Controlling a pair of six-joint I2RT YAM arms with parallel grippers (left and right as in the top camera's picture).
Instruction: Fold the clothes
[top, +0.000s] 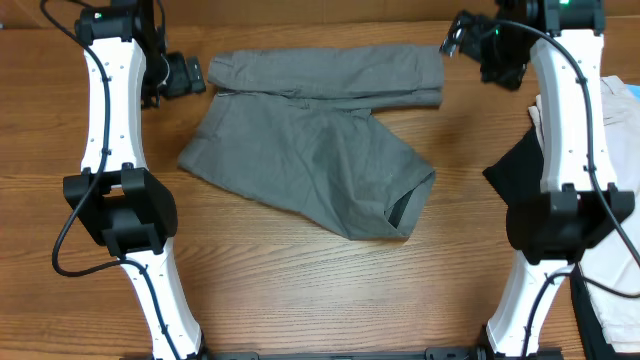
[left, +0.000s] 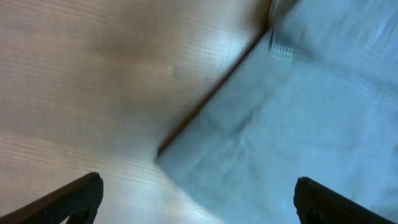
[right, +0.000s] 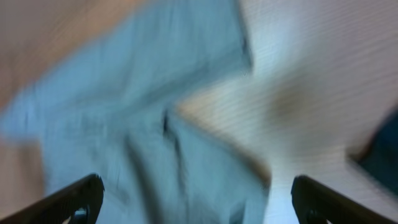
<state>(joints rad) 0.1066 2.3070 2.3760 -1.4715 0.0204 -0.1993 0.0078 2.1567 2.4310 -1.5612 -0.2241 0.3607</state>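
Bench: wood. Grey shorts lie flat at far-centre, with a folded band along the far edge and one leg angling toward the near right. Black garment and cream shorts are piled at the right edge, apart from the grey pair. Left gripper is just beside the shorts' far-left corner, fingers spread, holding nothing. Right gripper is off the far-right corner, also spread and empty. Both wrist views are blurred.

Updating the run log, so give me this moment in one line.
grey shorts: partly folded on table | left gripper: open, empty | right gripper: open, empty
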